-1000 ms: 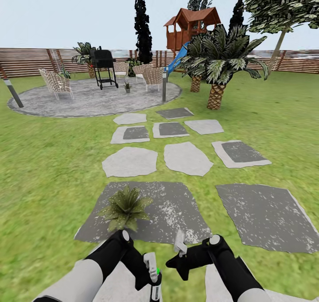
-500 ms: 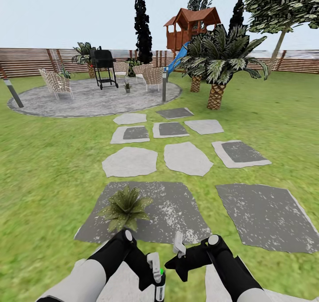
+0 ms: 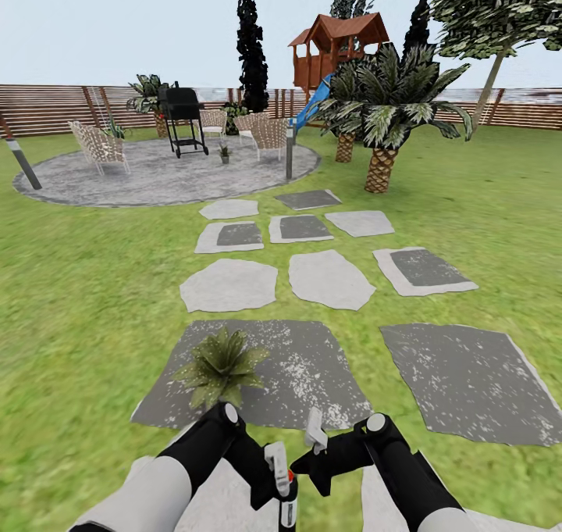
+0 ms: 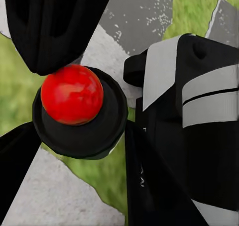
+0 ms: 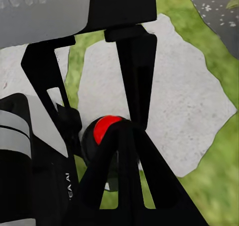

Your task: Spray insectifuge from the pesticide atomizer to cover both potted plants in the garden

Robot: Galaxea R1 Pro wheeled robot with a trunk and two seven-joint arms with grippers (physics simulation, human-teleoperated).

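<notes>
Head view, left to right: spiky potted plant (image 3: 221,365) on dark slab (image 3: 312,376); left gripper (image 3: 269,477) clamped on pesticide atomizer (image 3: 286,494); right gripper (image 3: 312,446) closed, empty. You hold red nozzle (image 4: 72,94) pointing up.

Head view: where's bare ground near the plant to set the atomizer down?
The dark slab is bare right of the potted plant, and the slab further right is bare too. It is crowded by the end effectors, left and right, around the pesticide atomizer.
</notes>
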